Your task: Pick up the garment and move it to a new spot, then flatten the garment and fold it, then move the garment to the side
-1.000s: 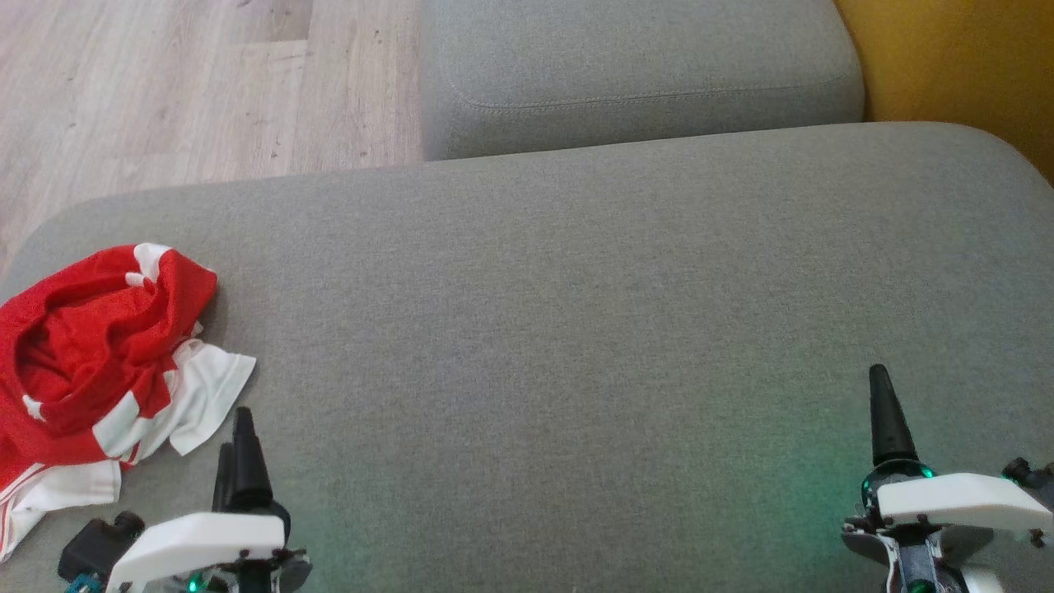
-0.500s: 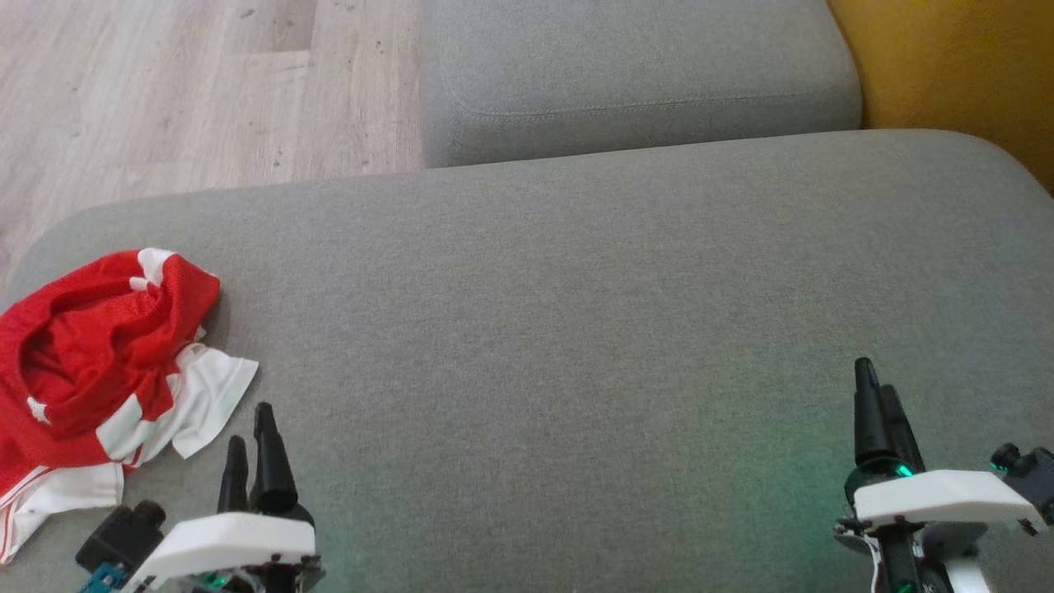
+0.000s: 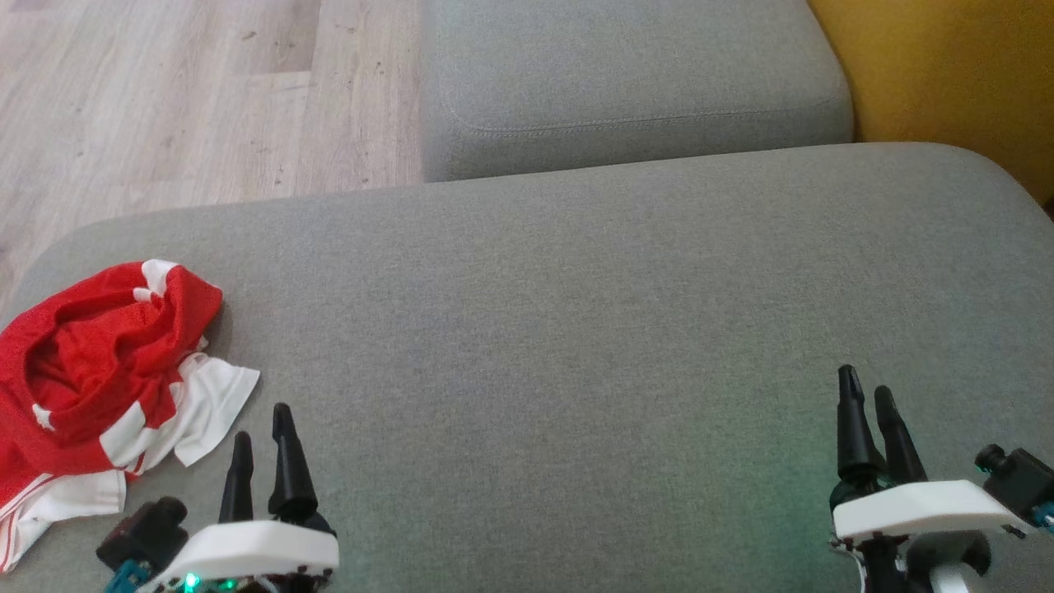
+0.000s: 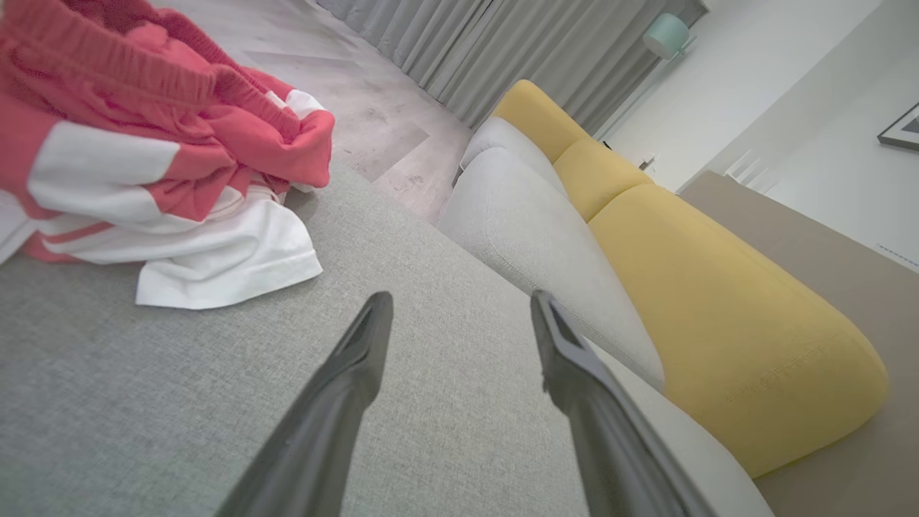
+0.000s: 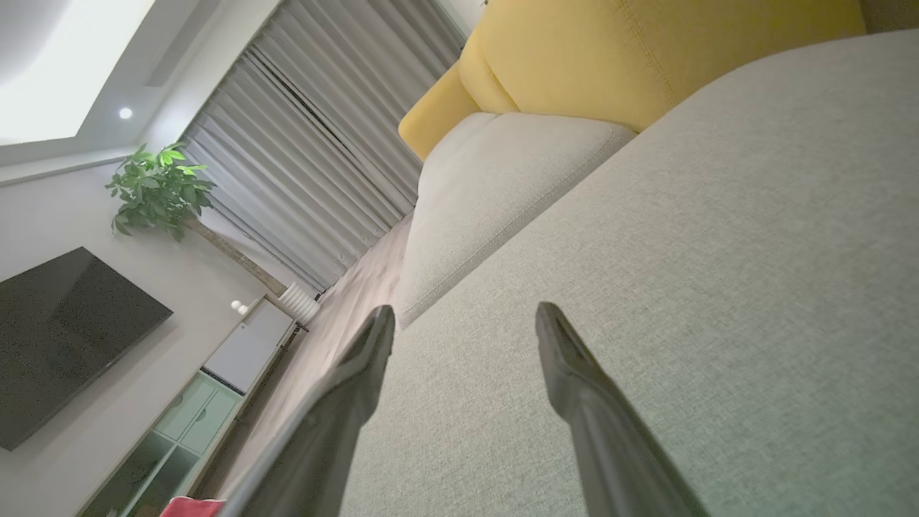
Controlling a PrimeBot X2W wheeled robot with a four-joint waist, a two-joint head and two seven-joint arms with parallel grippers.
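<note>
Lying crumpled at the near left end of the grey seat cushion (image 3: 576, 329), the red and white garment (image 3: 99, 362) is seen as a loose heap. A white corner is spread flat toward the right, and what looks like a gathered waistband is turned up on top. The left gripper (image 3: 262, 422) is held just to the right of the heap and a little nearer, its two dark fingers spread apart with nothing between them. In the left wrist view the cloth is seen to the left of the fingers, clear of them. The right gripper (image 3: 865, 380) is held over the near right part of the same cushion, well apart from the garment, its fingers likewise spread and empty. Whether either set of tips touches the fabric of the seat cannot be told. A second grey cushion (image 3: 626, 74) is set at the far side, with a yellow backrest (image 3: 947, 74) to its right and wooden floor (image 3: 165, 99) to its left.
</note>
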